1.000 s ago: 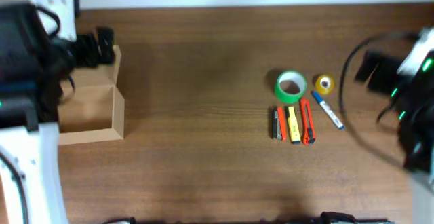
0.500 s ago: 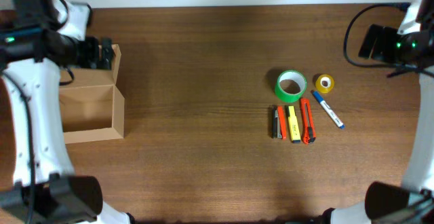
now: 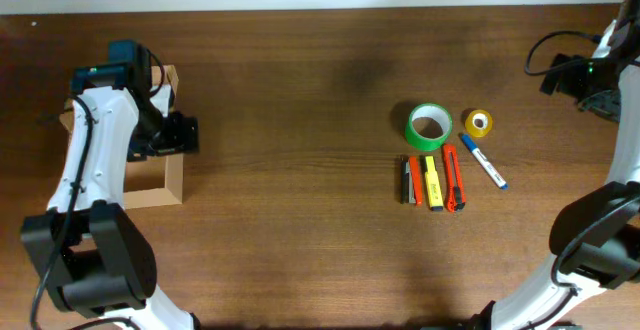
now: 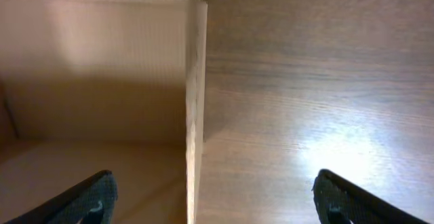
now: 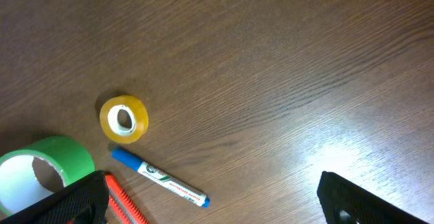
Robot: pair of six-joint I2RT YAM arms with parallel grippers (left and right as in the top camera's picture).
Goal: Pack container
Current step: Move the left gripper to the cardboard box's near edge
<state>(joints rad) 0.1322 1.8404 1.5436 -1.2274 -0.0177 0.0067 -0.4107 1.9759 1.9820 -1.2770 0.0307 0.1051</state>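
At the far left of the wooden tabletop (image 3: 300, 120) sits the container (image 3: 140, 198), a plain tan cardboard box with its top open; much of it is hidden under the left arm in the overhead view. The left end effector (image 4: 213, 198) hangs over the box's right-hand wall with its fingers spread wide apart. The wrist view shows one fingertip above the box's inside, the other above bare wood, and the wall's edge running between them, gripped by neither. Well to the right lies a cluster of small things. A green tape roll (image 3: 428, 127) has a smaller yellow tape roll (image 3: 478, 124) just beside it. Below them, side by side, lie a black-and-orange stapler (image 3: 416, 180), a yellow highlighter (image 3: 433, 182) and an orange cutter (image 3: 453, 178). A blue-capped marker (image 3: 483, 162) lies at a slant on the right. The right end effector (image 5: 217, 203) is at the far right edge, fingers spread apart and holding nothing, above bare wood beyond the tape rolls.
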